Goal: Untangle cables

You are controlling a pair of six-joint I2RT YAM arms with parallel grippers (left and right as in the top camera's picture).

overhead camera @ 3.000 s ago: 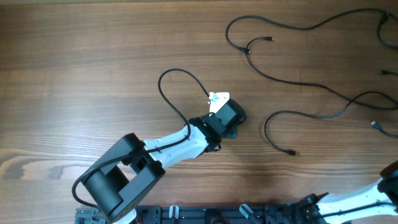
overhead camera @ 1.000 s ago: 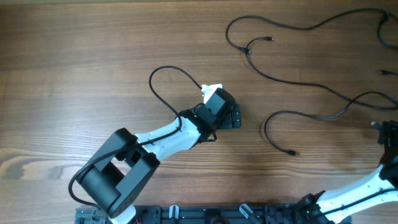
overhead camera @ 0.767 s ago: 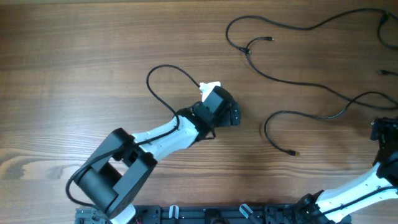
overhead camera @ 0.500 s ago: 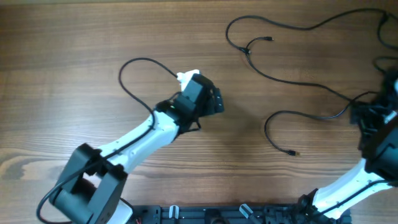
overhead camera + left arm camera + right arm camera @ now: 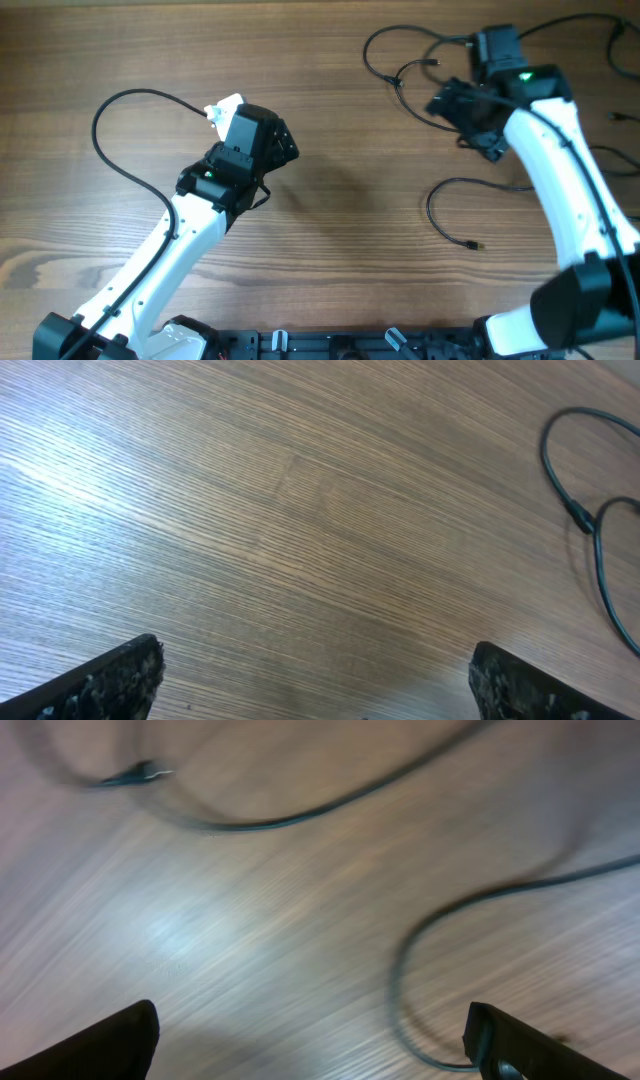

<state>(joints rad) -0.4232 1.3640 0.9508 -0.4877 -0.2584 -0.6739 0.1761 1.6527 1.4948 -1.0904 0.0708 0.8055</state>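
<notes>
Several thin black cables lie on the wooden table at the right. In the overhead view one cable (image 5: 364, 55) loops at the top, with a small plug (image 5: 435, 63). A second cable (image 5: 428, 210) curls lower down and ends in a plug (image 5: 470, 245). My right gripper (image 5: 460, 120) hovers open over the upper cable; its blurred wrist view shows my right gripper (image 5: 310, 1045) empty above a curved cable (image 5: 300, 818) and a plug (image 5: 150, 770). My left gripper (image 5: 283, 140) is open over bare wood left of the cables. In its wrist view my left gripper (image 5: 315, 690) holds nothing and the cable loop (image 5: 560, 460) lies far right.
The thicker black wire (image 5: 100, 130) arching at the left belongs to my left arm's white camera module (image 5: 222, 108). More cable ends (image 5: 620, 117) lie at the right edge. My right arm (image 5: 570, 190) crosses above the lower cable.
My right arm has swung in from the bottom right corner up over the upper cables. My left arm has moved left and farther up the table. Both grippers opened wider.
</notes>
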